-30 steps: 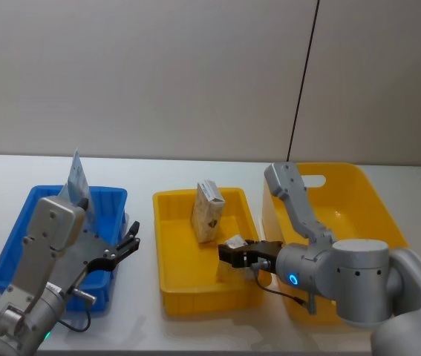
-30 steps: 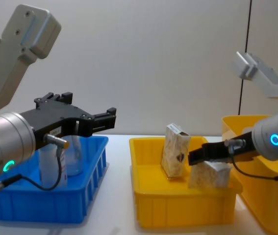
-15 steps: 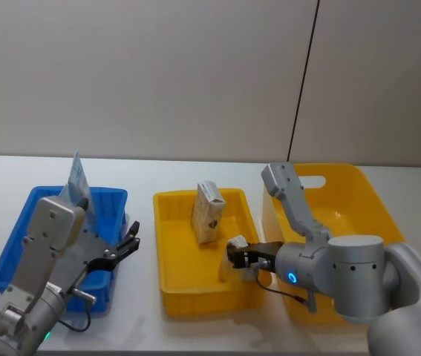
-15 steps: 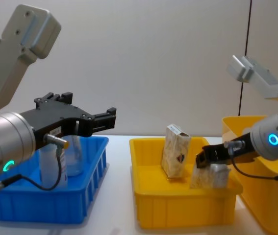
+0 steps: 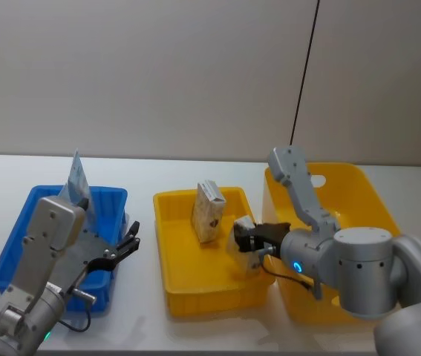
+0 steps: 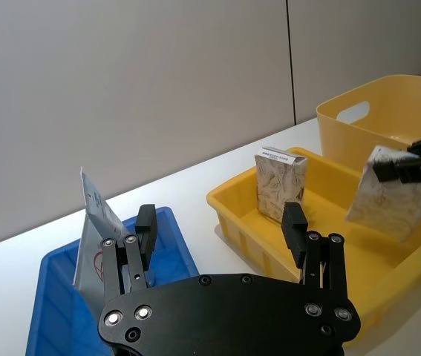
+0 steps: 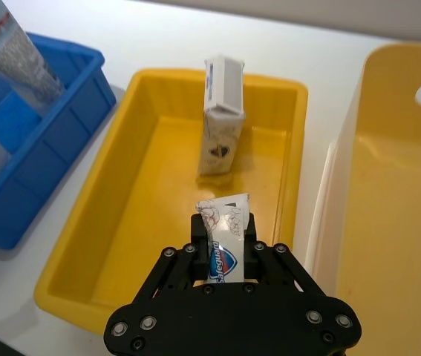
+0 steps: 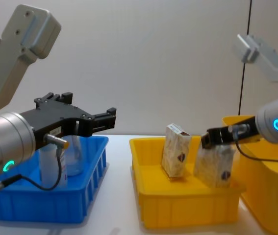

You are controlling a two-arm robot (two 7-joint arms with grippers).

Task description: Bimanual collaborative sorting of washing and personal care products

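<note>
White tabletop (image 5: 195, 174). Right gripper (image 8: 216, 138) clamped on speckled carton (image 8: 217, 167), tilted over right side of yellow tray (image 8: 178, 215); second carton (image 5: 208, 213) upright farther back. Left gripper (image 5: 131, 236) spread wide by blue bin (image 5: 15, 231) holding tubes (image 5: 77, 178)

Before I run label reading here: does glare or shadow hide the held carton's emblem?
Right wrist view: even light, no glare on the carton, its emblem plain in the right gripper. Chest view: the emblem is unshadowed there too.

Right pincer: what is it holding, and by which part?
The right pincer pinches a speckled carton by its upper end. The left pincer holds nothing.
</note>
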